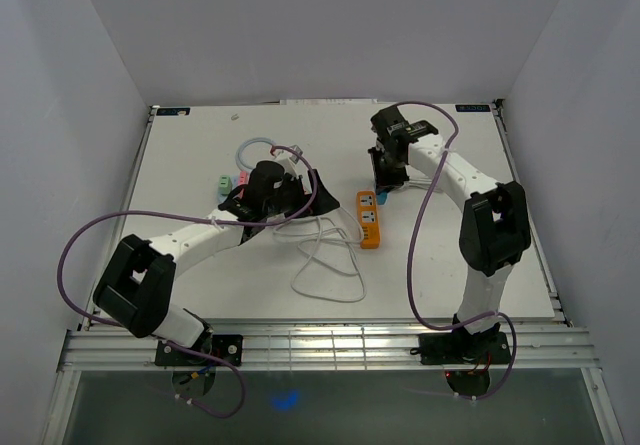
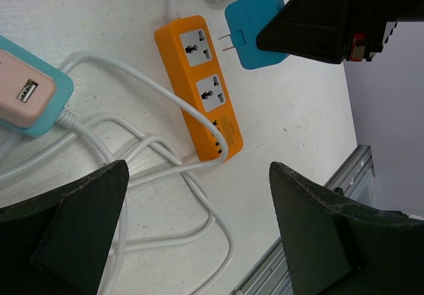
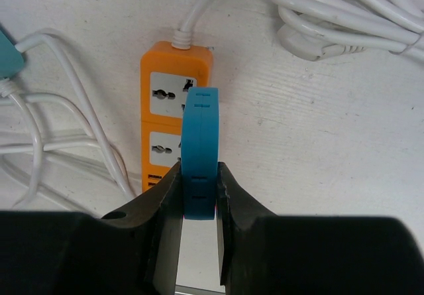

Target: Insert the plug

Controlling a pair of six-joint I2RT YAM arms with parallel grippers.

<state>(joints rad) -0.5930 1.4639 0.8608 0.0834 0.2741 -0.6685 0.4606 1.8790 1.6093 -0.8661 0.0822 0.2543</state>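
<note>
On the white table [image 1: 200,145], both arms reach toward the middle, the left arm [image 1: 190,245] bent low and the right arm [image 1: 480,205] folded back over the far side. Between them lies an orange power strip [image 2: 199,86] amid loose white cable [image 2: 132,83], with a pink-and-teal unit [image 2: 26,96] off to one side. The left gripper [image 2: 199,168] hangs above the cables with its jaws spread wide and nothing between them. The right gripper [image 3: 199,176] is pinched on the blue plug [image 3: 199,156], which is held on edge over the strip. Its two prongs [image 2: 228,41] point at the end socket, apart from it.
</note>
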